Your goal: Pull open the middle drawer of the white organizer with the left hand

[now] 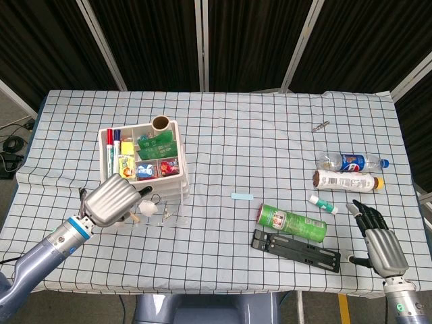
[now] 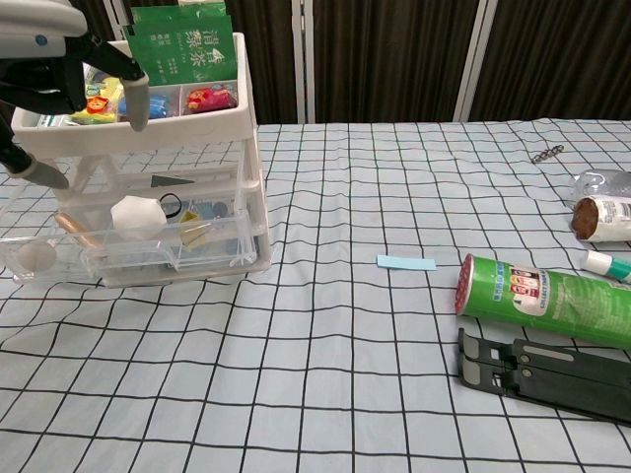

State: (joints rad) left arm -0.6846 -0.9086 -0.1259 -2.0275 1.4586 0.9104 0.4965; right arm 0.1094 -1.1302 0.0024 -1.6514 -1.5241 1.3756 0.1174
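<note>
Left hand (image 1: 113, 200): raised at the front left corner of the white organizer (image 1: 177, 177), knuckles toward the camera, fingers apart and holding nothing; in the chest view its dark fingertips (image 2: 135, 103) hang in front of the top tray (image 2: 212, 126), one pointing down across the tray's front edge, another lower at the left post. Whether any fingertip touches the plastic cannot be told.

White organizer: directly beyond and beside the left hand. Top tray holds markers (image 1: 113, 152), a green packet (image 2: 182, 43) and small coloured items.

Inside the frame, under the top tray: no closed drawer to be seen, a dark triangular piece visible.

Drawer under the tray: clear, standing out forward of the frame below the left hand, containing a white faceted lump (image 2: 137, 216), a small ball and rings.

Right hand (image 1: 379, 244): far across the table from the left hand, near the front edge, fingers extended and spread, empty.

Near the right hand: black folding stand (image 1: 295, 248), green can (image 1: 291, 223) lying on its side, small white tube (image 1: 324, 204), two bottles (image 1: 349, 170) lying further back.

Between the two hands: pale blue slip (image 1: 241, 196) on the checked cloth (image 1: 256, 135).
</note>
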